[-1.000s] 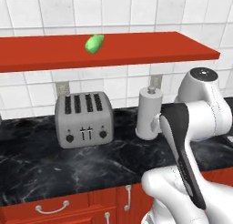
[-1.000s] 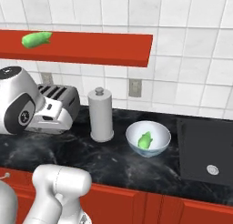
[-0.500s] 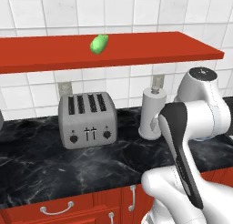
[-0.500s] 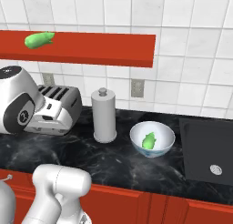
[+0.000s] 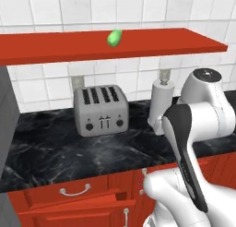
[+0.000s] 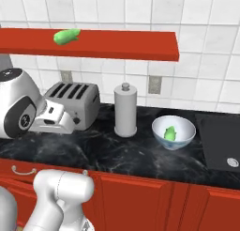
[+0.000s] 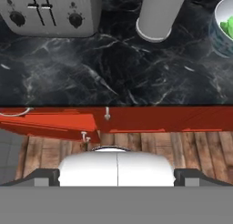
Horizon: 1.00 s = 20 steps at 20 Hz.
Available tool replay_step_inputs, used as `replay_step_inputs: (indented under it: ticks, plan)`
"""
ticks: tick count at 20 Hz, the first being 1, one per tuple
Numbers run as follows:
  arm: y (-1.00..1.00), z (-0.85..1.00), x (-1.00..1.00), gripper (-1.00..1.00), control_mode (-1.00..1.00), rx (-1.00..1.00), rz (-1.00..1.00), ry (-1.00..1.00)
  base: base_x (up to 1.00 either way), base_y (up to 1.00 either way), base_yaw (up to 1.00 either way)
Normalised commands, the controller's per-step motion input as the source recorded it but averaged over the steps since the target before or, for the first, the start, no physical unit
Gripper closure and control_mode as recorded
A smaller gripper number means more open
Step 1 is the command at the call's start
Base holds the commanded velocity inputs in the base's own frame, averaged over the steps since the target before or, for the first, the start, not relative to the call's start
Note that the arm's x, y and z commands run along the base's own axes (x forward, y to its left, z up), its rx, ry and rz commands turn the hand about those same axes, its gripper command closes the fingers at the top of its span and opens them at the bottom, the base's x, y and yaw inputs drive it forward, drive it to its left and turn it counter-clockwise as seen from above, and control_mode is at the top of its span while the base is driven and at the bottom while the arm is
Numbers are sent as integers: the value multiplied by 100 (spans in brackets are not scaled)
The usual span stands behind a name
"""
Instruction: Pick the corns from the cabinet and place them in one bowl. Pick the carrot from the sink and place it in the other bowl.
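One corn (image 6: 66, 35) is lying on the red cabinet (image 6: 140, 49) board; another corn (image 6: 170, 133) is sitting in the pale bowl (image 6: 173, 131) on the desk (image 6: 117, 150). The shelf corn is sitting still on the board, away from the arm. The arm is being held folded low, elbow raised, with the claw released, facing the desk.

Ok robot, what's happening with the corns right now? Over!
Tool open, holding nothing. One corn in the pale glassy bowl, the other corn on the red shelf. Toaster and paper towel roll below it.
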Motion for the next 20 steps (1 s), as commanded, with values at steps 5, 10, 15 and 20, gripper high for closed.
replay_step_inputs:
  ticks: [5, 10, 15, 20]
  plan:
    - [0, 0, 0, -100, 100, 0, 0, 0, 37, 52, -3]
    - [0, 0, 0, -100, 100, 0, 0, 0, 49, 18, -4]
    - [0, 0, 0, -100, 100, 0, 0, 0, 70, 0, 0]
    - [1, 0, 3, -100, -100, 0, 0, 0, 18, 2, -1]
